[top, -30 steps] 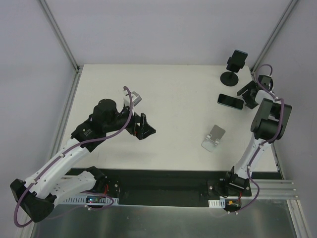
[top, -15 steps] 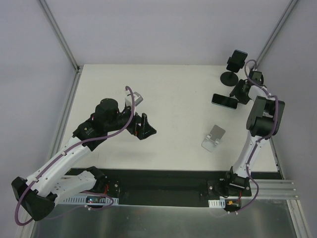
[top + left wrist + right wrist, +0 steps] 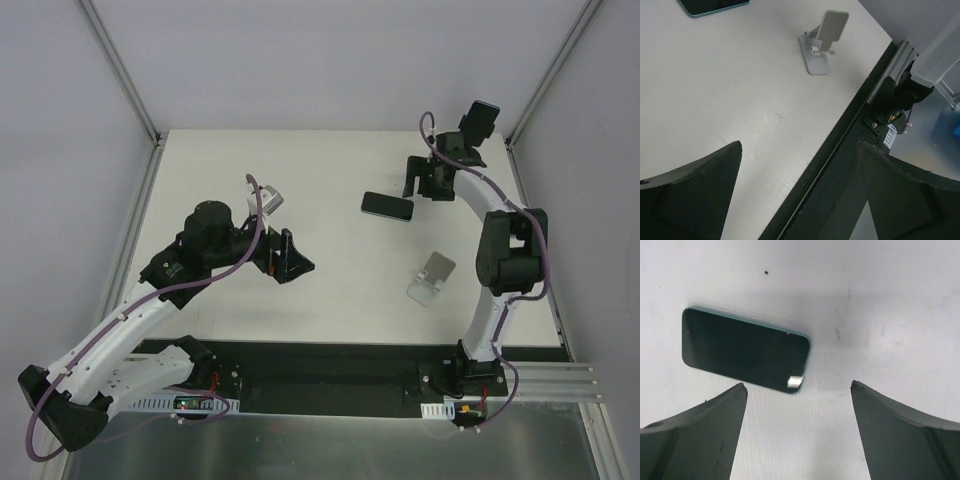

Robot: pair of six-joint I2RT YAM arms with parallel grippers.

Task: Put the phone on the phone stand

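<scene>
A dark phone with a teal edge (image 3: 388,205) lies flat, screen up, on the white table (image 3: 330,170). The small silver phone stand (image 3: 432,277) stands empty, nearer the front and to the right of the phone. My right gripper (image 3: 418,183) is open and empty, just right of the phone. In the right wrist view the phone (image 3: 745,350) lies just beyond my left fingertip (image 3: 715,425), outside the open jaws (image 3: 797,387). My left gripper (image 3: 293,257) is open and empty at centre-left; its wrist view shows the stand (image 3: 824,42) and a phone corner (image 3: 712,6).
A black round-based holder with no phone in it stands at the far right corner, close behind my right arm. The table's black front rail (image 3: 330,365) runs along the near edge, also in the left wrist view (image 3: 840,145). Grey walls enclose the table.
My right gripper has swung left from the table's right edge, and the phone has slid left with it toward the middle. The left arm has barely moved.
</scene>
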